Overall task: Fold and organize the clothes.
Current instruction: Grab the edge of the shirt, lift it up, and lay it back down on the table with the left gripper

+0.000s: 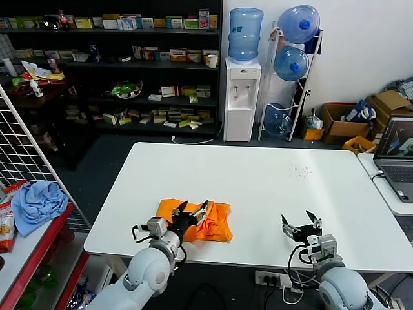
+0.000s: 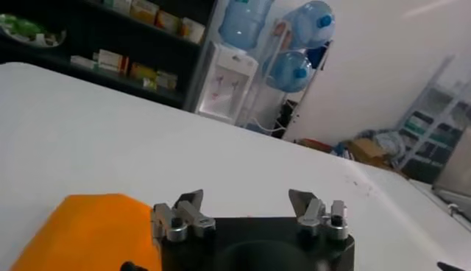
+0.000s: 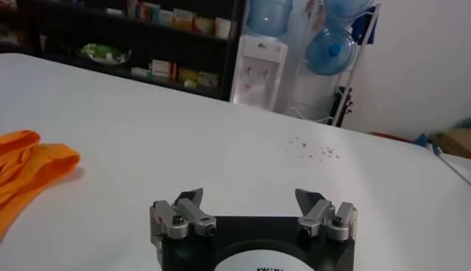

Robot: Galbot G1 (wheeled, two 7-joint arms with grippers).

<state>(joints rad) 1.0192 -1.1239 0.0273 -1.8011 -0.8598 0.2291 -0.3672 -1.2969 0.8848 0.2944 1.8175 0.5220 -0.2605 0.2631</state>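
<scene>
Head view: the orange T-shirt (image 1: pixel 205 220) lies in a compact, rumpled bundle on the white table (image 1: pixel 258 187), toward the near edge at about 7 o'clock from the table's middle. The left gripper (image 1: pixel 193 208) hangs over the bundle's middle with its jaws spread and nothing between them. The right gripper (image 1: pixel 301 223) waits near the front edge at about 5 o'clock, well apart from the shirt, released and empty. A light blue cloth (image 1: pixel 39 203) sits on a red shelf at the far left, off the table.

Left wrist view: the left gripper (image 2: pixel 248 206) shows both fingers wide apart with only bare table beyond them; a smooth orange fold of the T-shirt (image 2: pixel 88 232) lies beside one finger, not between the two.

Right wrist view: the right gripper (image 3: pixel 252 206) is likewise agape and holds nothing; the T-shirt's (image 3: pixel 29 173) loose edge shows well off to one side.

Handling, as a judgement: the fabric looks thin, light and limp (it will sag and slide rather than keep a crease), so a pinch at an outer edge or corner of the bundle should serve better than a grab at its crumpled centre.
</scene>
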